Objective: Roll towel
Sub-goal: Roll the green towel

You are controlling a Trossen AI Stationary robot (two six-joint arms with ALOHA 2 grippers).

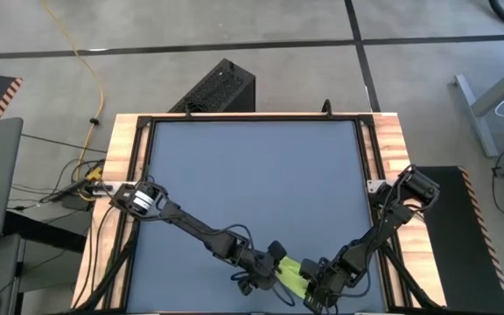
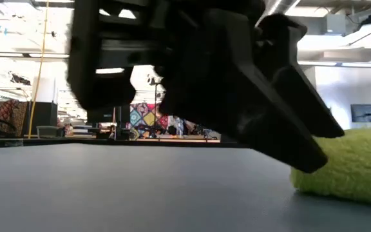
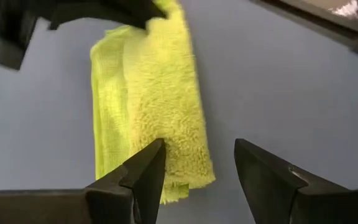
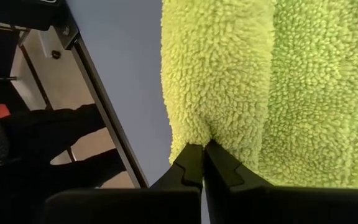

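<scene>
The lime yellow-green towel (image 1: 293, 273) lies folded as a narrow rectangle on the blue-grey table top near its near edge. It also shows in the low view (image 2: 356, 169). My left gripper (image 3: 194, 171) is open at the towel's left end (image 3: 179, 180), with one finger at the cloth's corner and the other over bare table. My right gripper (image 4: 204, 162) is at the towel's right end and shut on the cloth. In the high view both grippers (image 1: 265, 269) (image 1: 320, 284) flank the towel. My left gripper: one finger (image 3: 146, 177) stands at the towel's end corner, and I cannot tell whether it touches the cloth. My right gripper pinches a raised fold of the towel at its right end (image 4: 207, 134) between its two fingertips. The fingers come low along the towel's length. The rest of the towel lies on the table.
The table's black frame runs close beside my right gripper. The blue-grey table top (image 1: 252, 175) stretches away toward the far edge. A black box (image 1: 217, 87) stands on the floor beyond the far edge.
</scene>
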